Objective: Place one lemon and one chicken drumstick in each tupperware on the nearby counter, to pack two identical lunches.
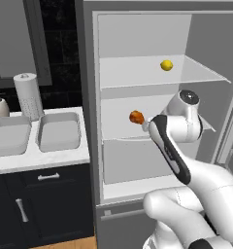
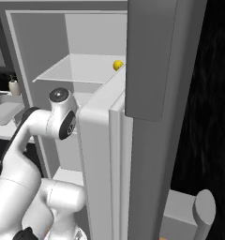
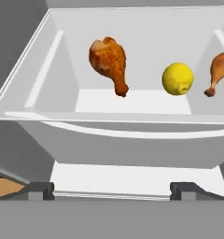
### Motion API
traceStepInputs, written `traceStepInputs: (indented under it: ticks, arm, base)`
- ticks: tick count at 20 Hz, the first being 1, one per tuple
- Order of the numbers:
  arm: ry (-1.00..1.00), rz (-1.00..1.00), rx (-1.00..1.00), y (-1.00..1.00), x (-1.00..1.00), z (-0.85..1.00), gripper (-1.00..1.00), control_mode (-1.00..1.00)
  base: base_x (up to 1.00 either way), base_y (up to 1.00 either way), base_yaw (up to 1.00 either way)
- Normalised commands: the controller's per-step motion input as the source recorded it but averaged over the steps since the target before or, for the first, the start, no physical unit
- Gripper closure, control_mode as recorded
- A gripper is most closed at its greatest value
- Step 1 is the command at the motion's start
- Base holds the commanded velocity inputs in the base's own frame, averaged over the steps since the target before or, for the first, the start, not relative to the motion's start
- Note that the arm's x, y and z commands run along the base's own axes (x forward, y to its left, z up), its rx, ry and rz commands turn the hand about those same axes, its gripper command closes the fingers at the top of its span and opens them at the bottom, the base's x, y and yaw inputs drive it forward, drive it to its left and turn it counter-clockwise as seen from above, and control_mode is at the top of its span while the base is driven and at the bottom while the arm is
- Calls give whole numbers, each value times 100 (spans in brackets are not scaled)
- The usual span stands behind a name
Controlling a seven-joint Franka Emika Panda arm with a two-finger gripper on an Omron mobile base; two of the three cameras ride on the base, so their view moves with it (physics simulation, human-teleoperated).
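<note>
In the hand view my gripper [image 3: 113,191] is open and holds nothing; its two dark fingertips [image 3: 39,190] stand wide apart at the bottom. Ahead of it, inside the open fridge, are a chicken drumstick [image 3: 109,63], a lemon [image 3: 178,79] to its right, and a second drumstick [image 3: 217,72] at the far right. From the left base view the lemon [image 1: 166,65] lies on the upper shelf and one drumstick [image 1: 136,116] on the middle shelf, just beyond my arm's hand. Two grey tupperware tubs [image 1: 59,130] [image 1: 9,137] sit on the white counter [image 1: 41,158] left of the fridge.
The open fridge door [image 2: 133,117] stands close on my right. A paper towel roll [image 1: 27,95] and a soap bottle [image 1: 1,104] stand behind the tubs. Dark navy cabinets [image 1: 48,204] run under the counter. The glass shelf edges [image 1: 157,80] hem the arm in.
</note>
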Motion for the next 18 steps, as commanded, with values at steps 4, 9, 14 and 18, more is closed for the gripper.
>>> traceStepInputs:
  ticks: [4,9,14,18]
  arm:
    - [2,-4,-7,-4,30,-21,-100,-100]
    - [0,0,-2,-12,70,-23,-100,-100]
    - [0,0,0,-1,66,-19,-100,-100]
    - [6,3,0,0,62,-1,-100,-100]
  base:
    - [0,0,0]
    - [0,0,0]
    - [0,0,0]
    - [0,0,0]
